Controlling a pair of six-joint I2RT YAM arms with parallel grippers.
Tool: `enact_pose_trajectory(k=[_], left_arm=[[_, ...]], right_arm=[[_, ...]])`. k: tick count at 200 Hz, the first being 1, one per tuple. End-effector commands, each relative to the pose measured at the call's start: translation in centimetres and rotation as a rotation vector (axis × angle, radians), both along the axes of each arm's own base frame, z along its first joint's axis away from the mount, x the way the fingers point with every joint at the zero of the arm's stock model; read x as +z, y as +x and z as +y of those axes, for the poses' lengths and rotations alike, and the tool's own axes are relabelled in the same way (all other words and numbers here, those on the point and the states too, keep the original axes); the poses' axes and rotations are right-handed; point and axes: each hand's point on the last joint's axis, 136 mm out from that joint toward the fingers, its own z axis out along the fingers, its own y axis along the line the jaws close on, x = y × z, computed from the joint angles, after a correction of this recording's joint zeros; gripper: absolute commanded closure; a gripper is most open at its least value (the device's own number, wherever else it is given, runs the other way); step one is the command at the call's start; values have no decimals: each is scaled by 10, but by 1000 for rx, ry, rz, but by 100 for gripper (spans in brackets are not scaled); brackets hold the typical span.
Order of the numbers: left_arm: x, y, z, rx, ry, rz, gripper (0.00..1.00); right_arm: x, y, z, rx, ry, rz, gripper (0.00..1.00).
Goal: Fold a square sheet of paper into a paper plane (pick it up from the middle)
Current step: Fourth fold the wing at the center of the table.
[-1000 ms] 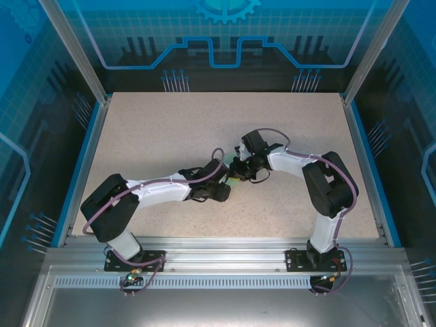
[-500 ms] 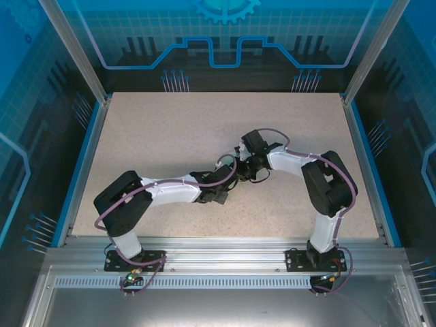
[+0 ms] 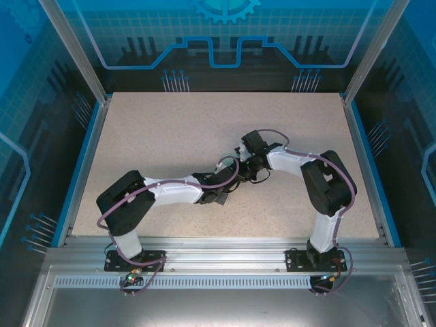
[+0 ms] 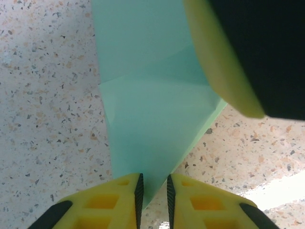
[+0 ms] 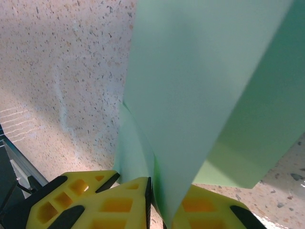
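Pale mint-green sheet of paper (image 4: 152, 109), plain and unmarked, folded into overlapping layers with a crease running across. Tapers to a narrow tip right at the fingertips of the left tool (image 4: 153, 200). Stands up in long folded flaps from between the pinching fingers of the right tool (image 5: 151, 210), over the speckled tabletop (image 5: 71, 71).

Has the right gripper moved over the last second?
No. In the overhead view, the right gripper, shut on the pale mint-green paper sheet, sits where it was, judged against the table's blue right edge rail.
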Motion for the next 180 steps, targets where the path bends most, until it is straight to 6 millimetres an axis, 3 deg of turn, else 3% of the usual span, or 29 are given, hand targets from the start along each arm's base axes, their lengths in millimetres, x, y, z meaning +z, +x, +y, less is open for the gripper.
enact_pose_trajectory(k=[1,65,106,146,180], left_arm=[[6,1,-8,-27,13,-21,73],[1,3,-7,-34,39,-21,81],[2,3,-10,-51,26,-23,93],[8,1,-16,-72,-28,-6,100],[22,-10,-27,-117,-203,65,100]], right_arm=[[5,4,7,14,21,3,86],[7,4,8,18,22,-4,88],[9,3,8,23,21,-5,88],[15,1,5,31,19,-30,77],[25,-3,-6,23,21,-83,67]])
